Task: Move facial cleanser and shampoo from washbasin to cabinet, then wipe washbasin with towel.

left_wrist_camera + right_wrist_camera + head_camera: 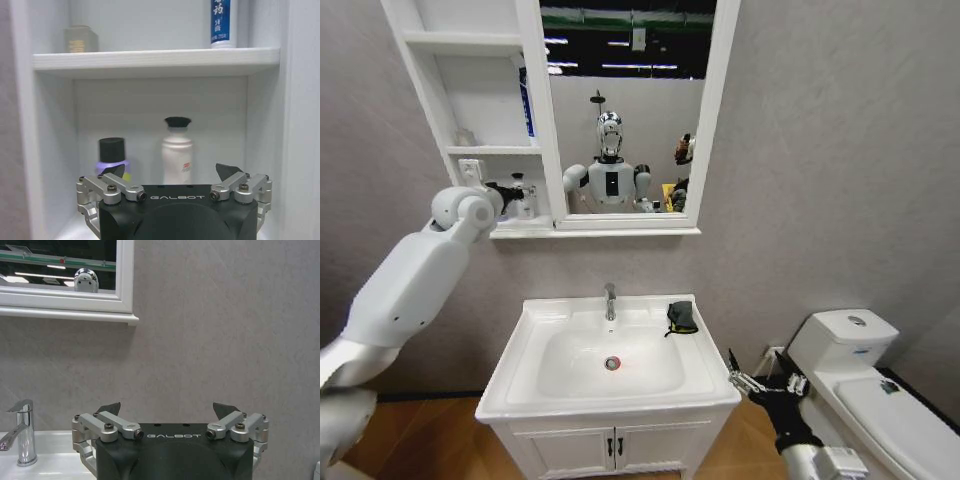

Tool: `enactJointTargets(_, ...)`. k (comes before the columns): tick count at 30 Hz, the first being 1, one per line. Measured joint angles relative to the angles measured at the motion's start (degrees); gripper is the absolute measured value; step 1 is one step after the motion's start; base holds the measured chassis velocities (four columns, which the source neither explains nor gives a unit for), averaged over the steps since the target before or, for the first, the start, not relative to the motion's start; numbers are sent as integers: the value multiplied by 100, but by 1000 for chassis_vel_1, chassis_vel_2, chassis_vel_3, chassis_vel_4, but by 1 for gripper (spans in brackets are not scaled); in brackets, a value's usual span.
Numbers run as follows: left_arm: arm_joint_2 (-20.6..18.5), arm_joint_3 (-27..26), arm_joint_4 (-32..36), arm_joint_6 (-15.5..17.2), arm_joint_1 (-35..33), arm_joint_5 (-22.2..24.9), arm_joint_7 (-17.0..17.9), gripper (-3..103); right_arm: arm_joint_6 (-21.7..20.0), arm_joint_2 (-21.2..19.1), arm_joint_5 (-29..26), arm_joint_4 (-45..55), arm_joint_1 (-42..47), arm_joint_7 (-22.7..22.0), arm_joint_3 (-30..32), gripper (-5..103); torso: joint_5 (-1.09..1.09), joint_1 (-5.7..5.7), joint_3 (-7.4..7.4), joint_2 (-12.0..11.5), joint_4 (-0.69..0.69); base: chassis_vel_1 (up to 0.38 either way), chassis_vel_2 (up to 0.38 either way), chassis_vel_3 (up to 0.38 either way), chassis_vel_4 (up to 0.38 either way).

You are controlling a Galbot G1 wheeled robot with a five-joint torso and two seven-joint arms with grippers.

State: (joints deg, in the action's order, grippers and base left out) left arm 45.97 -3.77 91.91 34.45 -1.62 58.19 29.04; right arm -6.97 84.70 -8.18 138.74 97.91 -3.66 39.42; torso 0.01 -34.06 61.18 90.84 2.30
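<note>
L pincer (171,175) agape at cabinet (155,58) — empty

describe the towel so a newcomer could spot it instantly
Start at the white washbasin under the mirror and find the chrome tap at its back edge. On the flat rim at the back corner on the robot's right lies the towel, crumpled. It is the one dark, soft thing on the white ceramic, with a yellow-green edge.

White toilet (860,375) beside low vanity (610,448) with black handles; grey wall (810,180) behind; blue tube (220,22) and small box (80,39) on upper shelf.
</note>
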Motion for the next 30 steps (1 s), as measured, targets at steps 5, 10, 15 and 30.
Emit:
enactJointTargets(5,-259,-646,1193,-561,-1381,-485,152,100,-95,3,35,1,-12,-18,-46,100,-1,0,0,0,-2,0,0,0,0)
enactJointTargets(10,-48,-2346,2613,-967,-4152,-1317,-146,100,-130,-21,89,-42,-21,-10,-60,100,0,0,0,0,-1,0,0,0,0)
enactJointTargets(15,1004,-3667,3530,-1289,-6509,-2430,-909,100,-215,-39,91,-77,-88,45,-72,100,-2,1,-1,0,-2,0,0,0,0)
enactJointTargets(30,3746,-4616,4653,-2065,-9499,-3572,-3155,100,-317,-79,184,-248,-173,190,-160,100,2,0,0,1,-2,0,0,0,0)
